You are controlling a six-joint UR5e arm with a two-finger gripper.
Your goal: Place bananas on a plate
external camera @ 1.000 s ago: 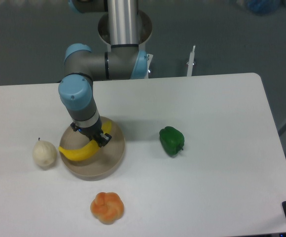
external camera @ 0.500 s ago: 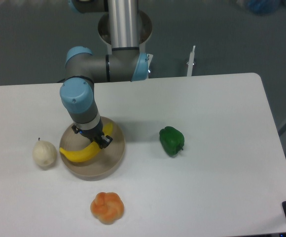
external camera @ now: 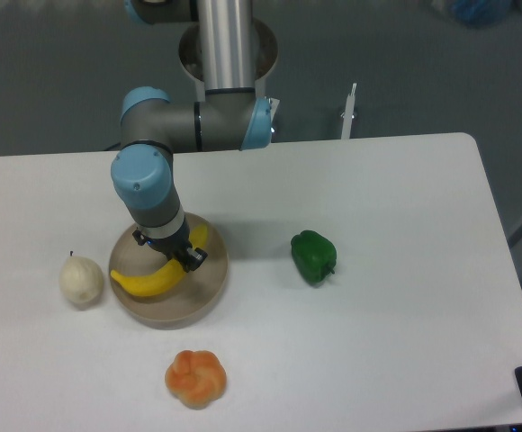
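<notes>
A bright yellow curved banana (external camera: 148, 280) lies across the round beige-tan plate (external camera: 198, 292) at the table's left centre. Its left end reaches the plate's left rim and its right end curls up behind the gripper. My gripper (external camera: 175, 255) comes straight down over the banana's middle, its dark fingers on either side of the fruit. The arm's wrist hides the fingertips, so whether they still clamp the banana does not show.
A pale round pear-like fruit (external camera: 81, 280) sits just left of the plate. An orange lobed fruit (external camera: 195, 378) lies in front of the plate. A green bell pepper (external camera: 314, 257) stands to the right. The arm's base (external camera: 228, 54) rises behind the table's far edge.
The arm's wrist and gripper have shifted slightly to the right and down over the plate, with the banana moving a little the same way.
</notes>
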